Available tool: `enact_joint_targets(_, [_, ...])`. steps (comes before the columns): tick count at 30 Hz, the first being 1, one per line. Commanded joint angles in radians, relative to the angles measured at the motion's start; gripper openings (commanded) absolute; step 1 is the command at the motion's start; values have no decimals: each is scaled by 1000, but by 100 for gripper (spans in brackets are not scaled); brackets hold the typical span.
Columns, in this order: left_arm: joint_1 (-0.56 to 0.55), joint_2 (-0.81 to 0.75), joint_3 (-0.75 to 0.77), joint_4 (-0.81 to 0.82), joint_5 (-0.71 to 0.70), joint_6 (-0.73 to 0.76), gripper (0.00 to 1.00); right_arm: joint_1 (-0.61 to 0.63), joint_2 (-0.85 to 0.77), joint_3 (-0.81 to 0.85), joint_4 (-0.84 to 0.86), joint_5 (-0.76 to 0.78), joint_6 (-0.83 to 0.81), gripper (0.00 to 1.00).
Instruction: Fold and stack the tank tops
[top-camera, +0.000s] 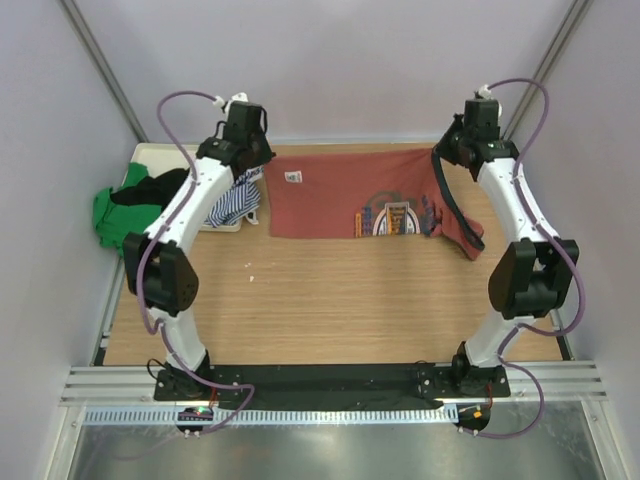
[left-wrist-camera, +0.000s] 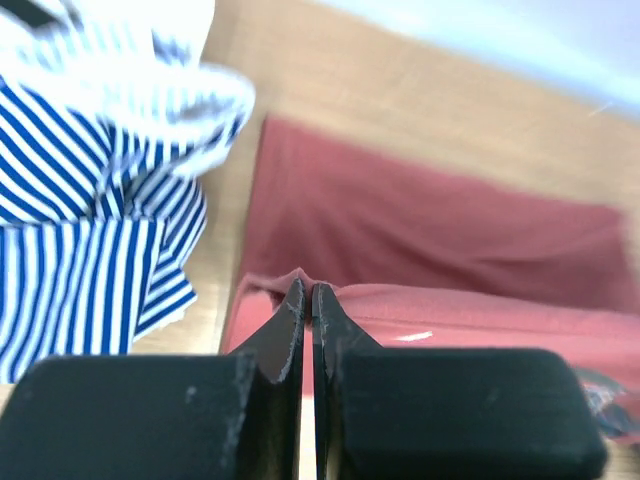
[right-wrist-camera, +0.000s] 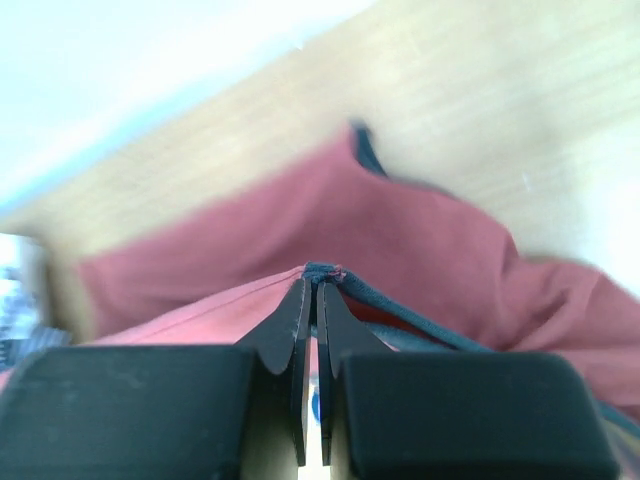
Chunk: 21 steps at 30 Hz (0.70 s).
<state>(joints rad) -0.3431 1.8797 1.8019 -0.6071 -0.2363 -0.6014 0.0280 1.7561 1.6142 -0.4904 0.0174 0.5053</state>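
The brick-red tank top (top-camera: 340, 200) is held up over the far middle of the table, its round logo (top-camera: 392, 217) at the near edge. My left gripper (top-camera: 262, 162) is shut on the top's far left edge (left-wrist-camera: 330, 300). My right gripper (top-camera: 445, 155) is shut on its far right edge, at the dark grey trim (right-wrist-camera: 330, 272). A dark-trimmed strap (top-camera: 455, 225) hangs off to the right. The navy-and-white striped tank top (top-camera: 235, 203) lies bunched at the left, also in the left wrist view (left-wrist-camera: 90, 220).
A white tray (top-camera: 150, 160) at the far left holds green cloth (top-camera: 112, 215) and black cloth (top-camera: 150, 190). The wooden table (top-camera: 330, 310) runs to the arm bases at the near edge. White walls close in the back and sides.
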Motion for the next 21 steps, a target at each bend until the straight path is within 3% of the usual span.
enact_joint_targets(1, [10, -197, 99, -34, -26, 6, 0, -7, -165, 124, 36, -65, -36, 1])
enact_joint_targets(4, [-13, -382, 82, -8, -11, 28, 0, -7, -323, 118, 77, -115, -57, 1])
enact_joint_targets(9, [-120, -766, -100, 122, -9, 78, 0, -8, -645, -39, 179, -178, -89, 1])
enact_joint_targets(13, [-140, -997, -209, 184, 54, 51, 0, -8, -930, -92, 174, -201, -119, 1])
enact_joint_targets(16, [-140, -1123, -254, 223, 91, 11, 0, -7, -1042, -102, 185, -226, -117, 1])
enact_joint_targets(21, [-139, -1162, -239, 234, 94, -15, 0, -7, -1127, -41, 147, -221, -113, 1])
